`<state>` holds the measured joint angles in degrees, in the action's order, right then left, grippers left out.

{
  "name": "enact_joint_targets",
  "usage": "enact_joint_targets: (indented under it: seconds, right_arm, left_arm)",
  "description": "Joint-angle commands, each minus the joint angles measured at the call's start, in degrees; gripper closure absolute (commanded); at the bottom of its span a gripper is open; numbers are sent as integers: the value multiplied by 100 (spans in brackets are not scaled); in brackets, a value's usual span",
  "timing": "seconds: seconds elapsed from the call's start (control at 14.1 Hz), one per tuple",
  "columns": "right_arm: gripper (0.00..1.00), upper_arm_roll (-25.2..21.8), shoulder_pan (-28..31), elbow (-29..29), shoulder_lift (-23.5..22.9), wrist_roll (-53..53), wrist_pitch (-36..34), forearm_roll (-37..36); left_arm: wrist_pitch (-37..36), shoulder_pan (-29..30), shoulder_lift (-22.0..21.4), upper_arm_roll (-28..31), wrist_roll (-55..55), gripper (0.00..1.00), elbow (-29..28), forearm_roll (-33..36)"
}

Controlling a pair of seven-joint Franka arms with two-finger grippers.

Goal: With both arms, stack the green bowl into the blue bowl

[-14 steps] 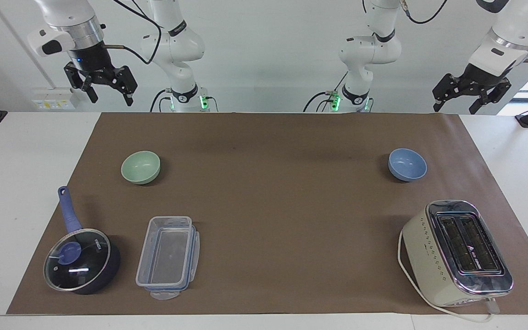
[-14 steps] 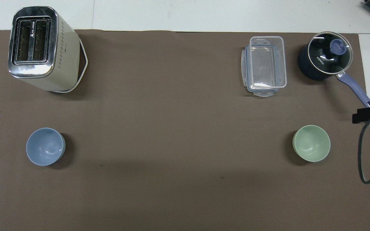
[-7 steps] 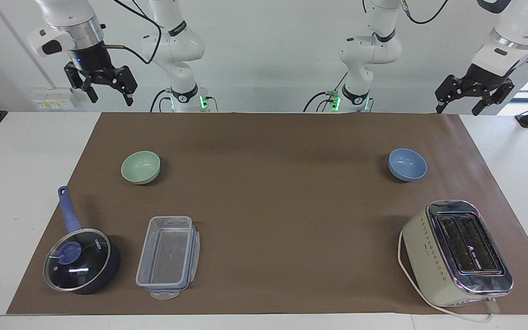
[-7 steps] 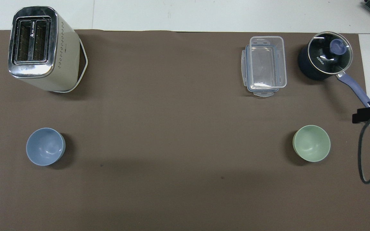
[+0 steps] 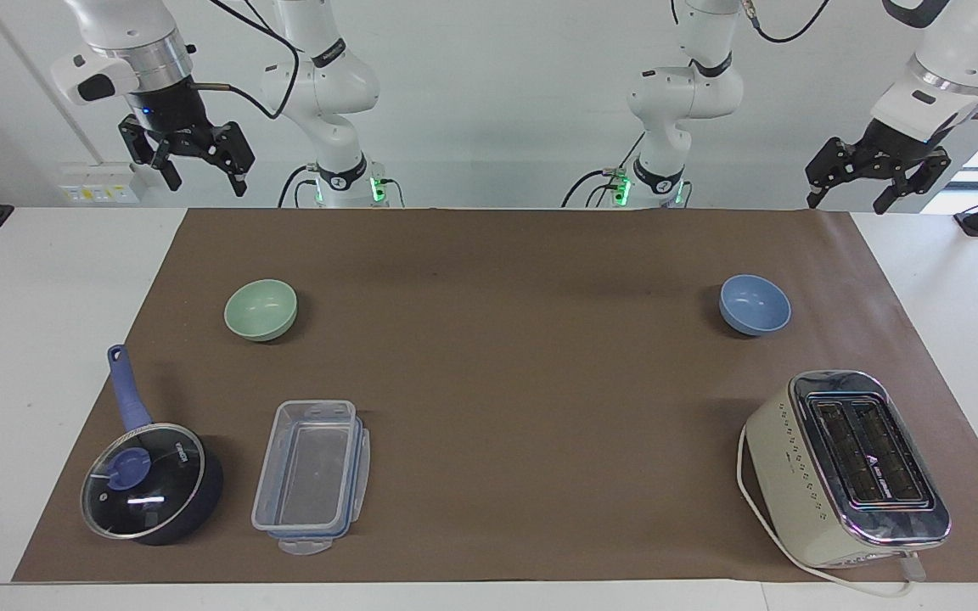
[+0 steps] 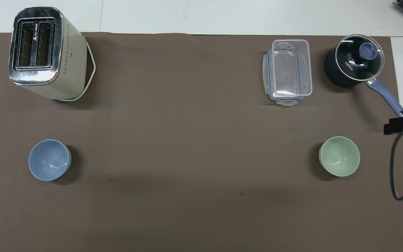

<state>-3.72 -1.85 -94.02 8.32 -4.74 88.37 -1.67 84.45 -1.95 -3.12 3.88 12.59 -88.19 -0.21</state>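
Both arms wait raised at the robots' end of the counter [image 5: 489, 182]. Right claw [image 5: 204, 176] hangs over the brown mat's [image 5: 497, 382] corner at the right arm's end, fingers spread, holding nothing. Left claw [image 5: 851, 201] hangs over the corner at the left arm's end, fingers spread, empty.

In the overhead view, clock face centred on the mat:
- blue bowl [image 6: 49, 160] at 8 o'clock, upright on the mat, toward the left arm's end
- green bowl [image 6: 339, 156] at 4 o'clock, upright on the mat, toward the right arm's end, well apart from the blue bowl
- toaster [image 6: 44, 52] at 10 o'clock, farther from the robots than the blue bowl
- clear box [image 6: 289, 71] at 1 o'clock
- lidded pan [image 6: 354, 65] at 2 o'clock, just beside the box, handle pointing at 4 o'clock
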Motion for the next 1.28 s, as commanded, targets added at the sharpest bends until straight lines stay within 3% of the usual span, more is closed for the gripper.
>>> enact_joint_targets:
  seconds: [0.0,0.57,0.92,1.21]
  right_arm:
    - [0,20,53,-47,47,113,-31,18]
    - [0,20,53,-47,47,113,-31,18]
    - [0,20,53,-47,47,113,-31,18]
    - [0,20,53,-47,47,113,-31,18]
  left_arm:
    - [151,37,-171,-27,77,0,-225,-23]
    - [186,63,-259,-27,86,0,-505,-31]
    - [1352,449,-645,-10,321,0,-2023,-128]
    - [2101,801,-664,-10,839,0,-2877,-356]
